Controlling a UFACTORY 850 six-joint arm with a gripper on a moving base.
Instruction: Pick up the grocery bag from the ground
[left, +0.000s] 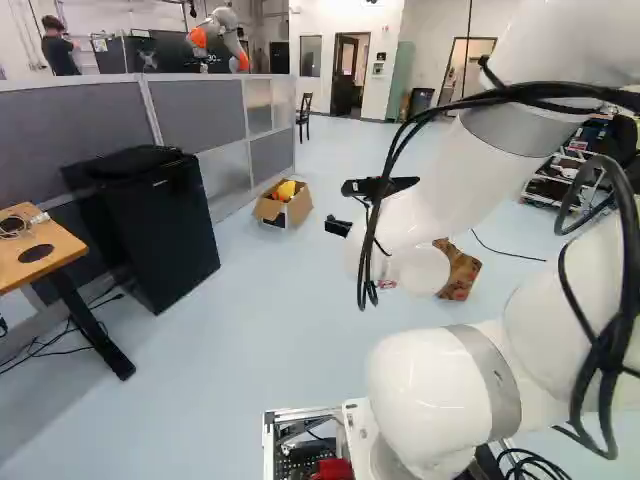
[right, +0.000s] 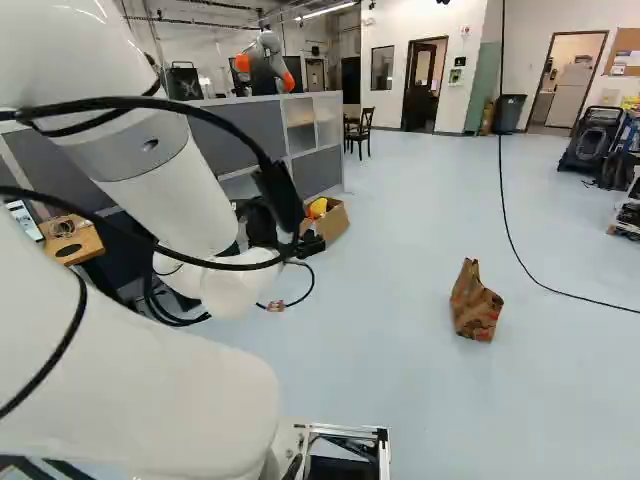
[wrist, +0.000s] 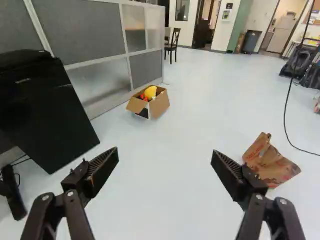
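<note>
Wrist view shows my claw (wrist: 165, 152) spread wide; I'd centre it over the paper bag (right: 474, 303) (right of centre, right base view) before lowering.

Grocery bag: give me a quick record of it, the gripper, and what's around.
target: brown paper grocery bag, on the floor, top crumpled
grip: gripper open, nothing between its fingers
bag vs gripper: off to one side, beyond one fingertip
left base view: arm partly hides bag
nearby: black cable beyond bag, not touching
farther: open cardboard box, yellow item inside
</note>
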